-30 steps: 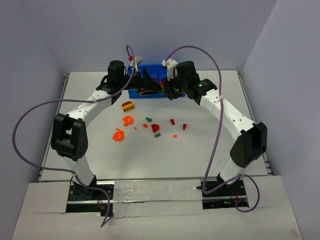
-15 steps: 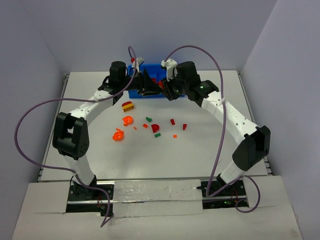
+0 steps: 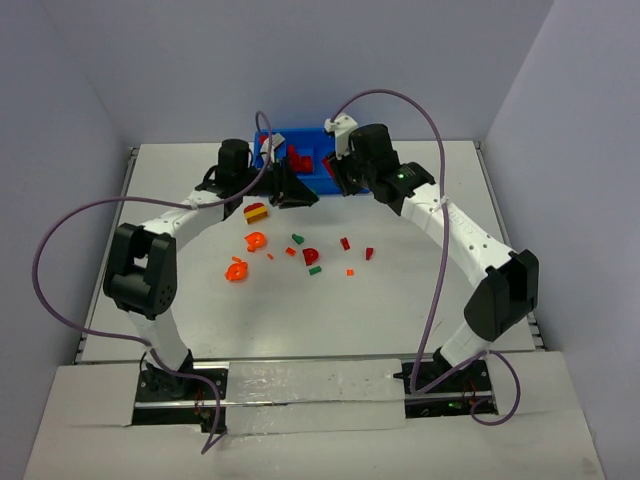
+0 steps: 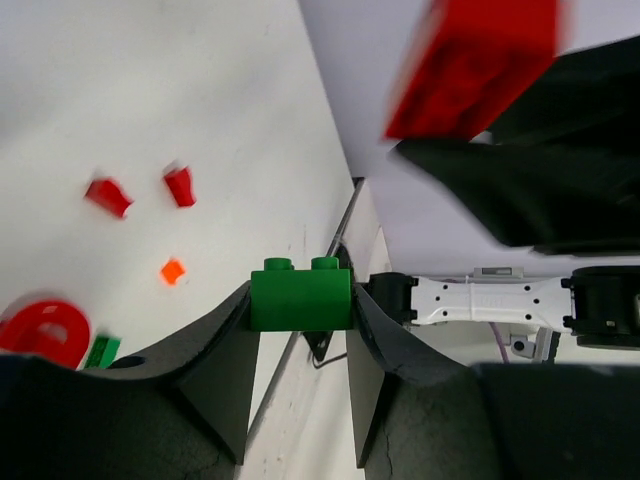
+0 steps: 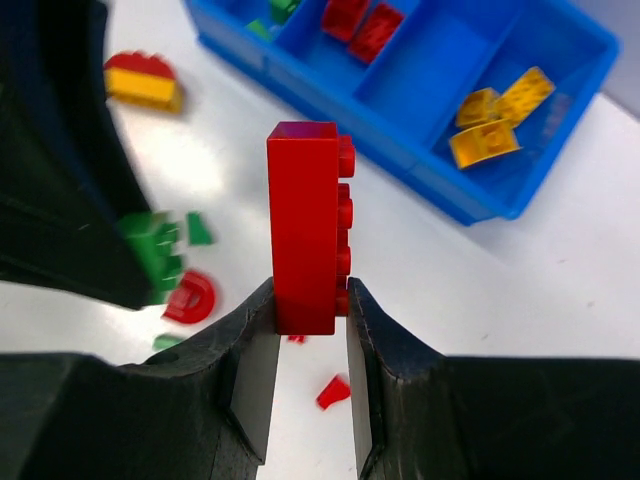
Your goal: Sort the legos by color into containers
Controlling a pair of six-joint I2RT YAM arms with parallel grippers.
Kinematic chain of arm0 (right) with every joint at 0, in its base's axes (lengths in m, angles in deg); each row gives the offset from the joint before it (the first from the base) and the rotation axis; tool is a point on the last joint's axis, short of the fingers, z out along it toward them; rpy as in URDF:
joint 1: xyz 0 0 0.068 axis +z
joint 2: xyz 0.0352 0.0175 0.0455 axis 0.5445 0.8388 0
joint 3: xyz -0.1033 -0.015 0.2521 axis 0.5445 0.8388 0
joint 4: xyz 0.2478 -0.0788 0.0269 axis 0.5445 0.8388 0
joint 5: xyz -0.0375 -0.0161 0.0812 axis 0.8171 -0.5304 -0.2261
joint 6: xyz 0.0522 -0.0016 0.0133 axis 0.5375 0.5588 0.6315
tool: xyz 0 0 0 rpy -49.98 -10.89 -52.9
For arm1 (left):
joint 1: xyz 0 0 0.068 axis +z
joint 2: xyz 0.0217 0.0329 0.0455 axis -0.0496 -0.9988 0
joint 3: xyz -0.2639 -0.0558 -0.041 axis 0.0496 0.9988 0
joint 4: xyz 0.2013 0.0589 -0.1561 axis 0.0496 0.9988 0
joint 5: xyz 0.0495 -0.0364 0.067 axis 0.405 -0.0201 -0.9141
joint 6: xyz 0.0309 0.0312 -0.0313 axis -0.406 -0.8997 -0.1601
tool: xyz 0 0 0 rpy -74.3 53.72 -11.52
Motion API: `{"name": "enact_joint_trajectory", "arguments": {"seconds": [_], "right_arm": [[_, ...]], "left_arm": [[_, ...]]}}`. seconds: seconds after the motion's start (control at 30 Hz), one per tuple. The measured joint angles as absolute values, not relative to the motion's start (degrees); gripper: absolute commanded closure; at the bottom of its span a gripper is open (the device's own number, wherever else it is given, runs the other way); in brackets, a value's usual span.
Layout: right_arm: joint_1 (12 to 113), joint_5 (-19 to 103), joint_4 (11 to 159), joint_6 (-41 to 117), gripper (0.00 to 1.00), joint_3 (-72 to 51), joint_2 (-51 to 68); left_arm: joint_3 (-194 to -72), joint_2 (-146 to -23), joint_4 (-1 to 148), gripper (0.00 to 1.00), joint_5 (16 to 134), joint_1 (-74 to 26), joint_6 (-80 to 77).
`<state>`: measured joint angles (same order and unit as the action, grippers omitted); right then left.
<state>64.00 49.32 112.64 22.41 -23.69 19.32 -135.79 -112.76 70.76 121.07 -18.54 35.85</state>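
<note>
Seen from above, the near wall of the blue tray [image 3: 300, 134] is partly covered by the left claw [image 3: 292, 188] and the right claw [image 3: 337, 177]. What they carry cannot be made out there. Both arms are stretched forward and bent inward, so the claws are brought close together at the tray's near edge. Loose legos [image 3: 311, 256] are scattered on the base side of both claws.

In the left wrist view a green brick [image 4: 300, 296] is pinched between the left claw's fingers. A blurred red brick [image 4: 475, 60], cut off by the top edge, is seen above and to the right. A red arch [image 4: 40, 330] is half hidden by the left finger.

In the right wrist view the red brick is clamped upright in the right claw. The tray lies beyond it, its left compartments cut off, with yellow pieces [image 5: 495, 115] in the right one.
</note>
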Motion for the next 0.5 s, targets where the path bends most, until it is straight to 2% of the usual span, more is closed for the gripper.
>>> {"name": "enact_joint_trajectory", "arguments": {"seconds": [0.27,0.5], "right_arm": [[62.44,49.95,107.69,22.61,1.0,-31.87,27.93],[62.44,46.44,103.92,27.06,1.0,-48.55,45.84]], "left_arm": [[-131.24,-108.19,79.29,1.0,118.25,-12.46,25.99],[-131.61,-99.68,81.56,1.0,113.03,-5.8,18.23]]}}
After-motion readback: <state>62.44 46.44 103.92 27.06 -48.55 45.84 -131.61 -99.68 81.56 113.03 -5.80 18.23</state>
